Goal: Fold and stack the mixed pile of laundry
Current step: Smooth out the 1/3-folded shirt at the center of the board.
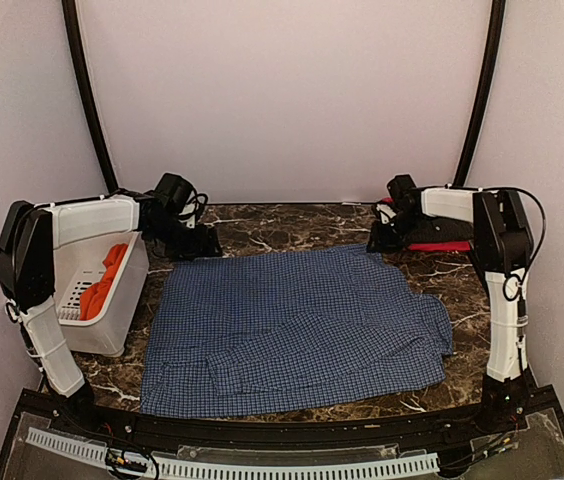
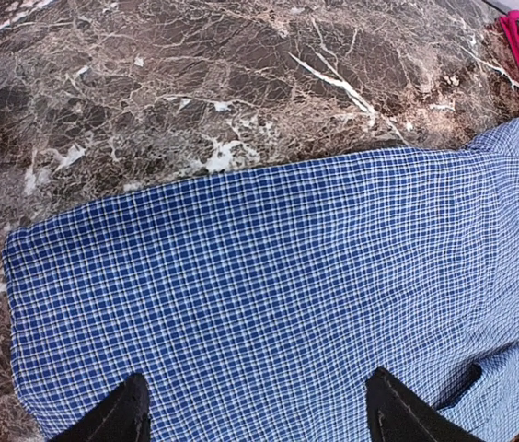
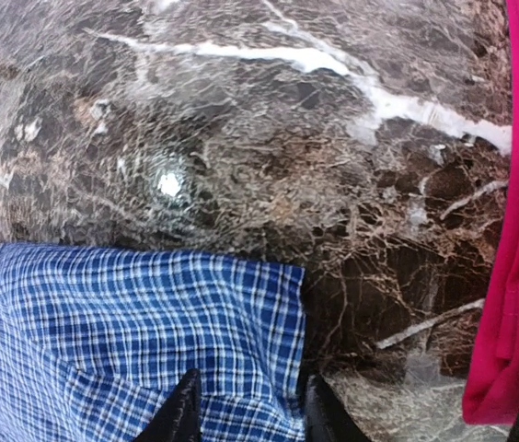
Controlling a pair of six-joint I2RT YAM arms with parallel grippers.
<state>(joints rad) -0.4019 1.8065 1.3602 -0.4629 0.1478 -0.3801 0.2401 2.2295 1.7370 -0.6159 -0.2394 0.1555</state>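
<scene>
A blue-and-white checked shirt (image 1: 297,330) lies spread flat on the marble table, with a sleeve folded across its near part. My left gripper (image 1: 190,243) hovers at the shirt's far left corner. In the left wrist view it (image 2: 259,416) is open, its fingers wide apart over the checked cloth (image 2: 269,285) and holding nothing. My right gripper (image 1: 384,238) is at the far right corner. There it (image 3: 255,419) is closing, its fingers straddling the shirt's corner (image 3: 241,313), which lies flat between them. An orange-red shirt (image 1: 105,278) sits in the basket.
A white slotted basket (image 1: 112,335) stands at the table's left edge beside the left arm. A pinkish-red cloth (image 1: 440,246) lies at the far right under the right arm; in the right wrist view this cloth (image 3: 517,230) is just right of the fingers. Bare marble (image 1: 282,225) lies beyond the shirt.
</scene>
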